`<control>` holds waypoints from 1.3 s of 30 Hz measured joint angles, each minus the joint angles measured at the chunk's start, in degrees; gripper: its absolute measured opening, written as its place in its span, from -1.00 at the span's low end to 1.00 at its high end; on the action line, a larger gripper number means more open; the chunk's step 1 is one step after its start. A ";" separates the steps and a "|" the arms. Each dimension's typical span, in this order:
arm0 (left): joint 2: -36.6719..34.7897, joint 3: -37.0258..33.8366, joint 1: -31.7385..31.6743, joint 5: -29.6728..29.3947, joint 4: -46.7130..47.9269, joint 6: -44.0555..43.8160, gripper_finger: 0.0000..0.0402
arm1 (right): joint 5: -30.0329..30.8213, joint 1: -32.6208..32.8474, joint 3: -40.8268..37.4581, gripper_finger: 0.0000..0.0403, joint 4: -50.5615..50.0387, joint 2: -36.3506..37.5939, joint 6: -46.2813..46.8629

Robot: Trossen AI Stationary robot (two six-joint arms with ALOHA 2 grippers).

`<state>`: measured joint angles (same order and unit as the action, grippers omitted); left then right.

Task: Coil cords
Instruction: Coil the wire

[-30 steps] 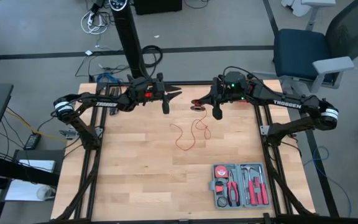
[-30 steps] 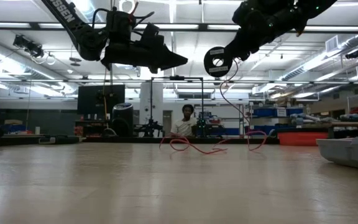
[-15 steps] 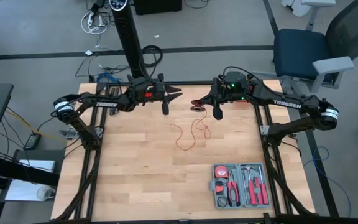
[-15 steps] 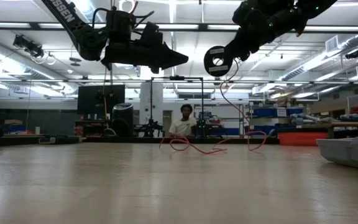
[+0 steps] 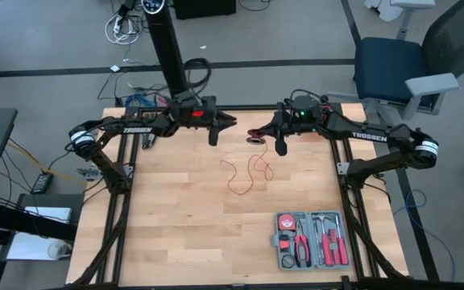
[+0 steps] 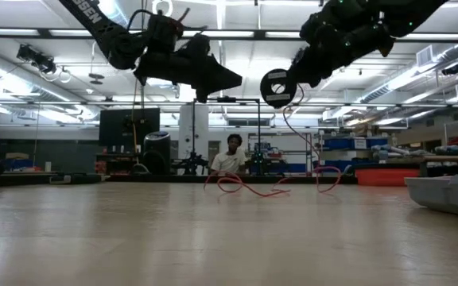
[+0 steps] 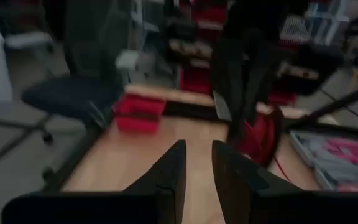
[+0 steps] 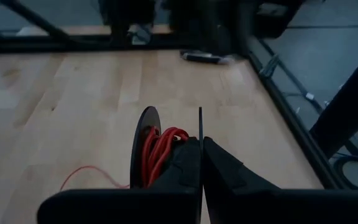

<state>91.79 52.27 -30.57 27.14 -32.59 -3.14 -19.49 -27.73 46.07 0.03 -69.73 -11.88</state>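
A thin red cord is partly wound on a small dark spool (image 8: pixel 157 149), which hangs above the table's far middle (image 6: pixel 275 87). My right gripper (image 8: pixel 199 163) is shut on it there (image 5: pixel 258 135). The loose rest of the cord (image 5: pixel 245 172) lies in slack curves on the wooden table (image 6: pixel 270 187). My left gripper (image 5: pixel 229 121) hovers just left of the spool, pointing toward it, roughly level (image 6: pixel 235 79). Its fingers (image 7: pixel 199 163) stand a little apart, open, with nothing between them. My right gripper pinches the spool's thin flange (image 8: pixel 199 124) between its two fingers, which come from the table's right, slanting a little downward. The spool is lifted clear of the table, its wound cord beside the fingers. A slack strand (image 6: pixel 287 121) drops from it to the table.
A grey tool case (image 5: pixel 311 239) with red-handled tools lies at the near right of the table (image 6: pixel 448 195). A blue chair (image 5: pixel 393 68) stands beyond the far right corner. A person (image 6: pixel 230 155) sits in the room behind the table.
My left gripper has rolled about its own long axis and stays beside the spool. The loose cord on the table lies as it did before.
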 joint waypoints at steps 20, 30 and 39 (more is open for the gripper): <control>0.04 1.48 6.35 2.66 15.16 7.40 -0.61 | 0.90 -0.83 -4.51 -0.99 15.55 0.24 -0.72; 0.04 1.42 11.16 -4.72 14.81 -2.39 -0.61 | 1.62 -1.01 -4.51 -0.99 17.60 0.24 -2.84; 0.71 1.40 15.20 -15.26 13.25 -1.88 -0.61 | -1.68 -0.98 -10.84 -0.99 25.80 0.04 -2.11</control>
<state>92.50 53.67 -15.37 11.88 -19.35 -5.02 -21.16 -28.71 35.23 25.83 -69.69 -13.99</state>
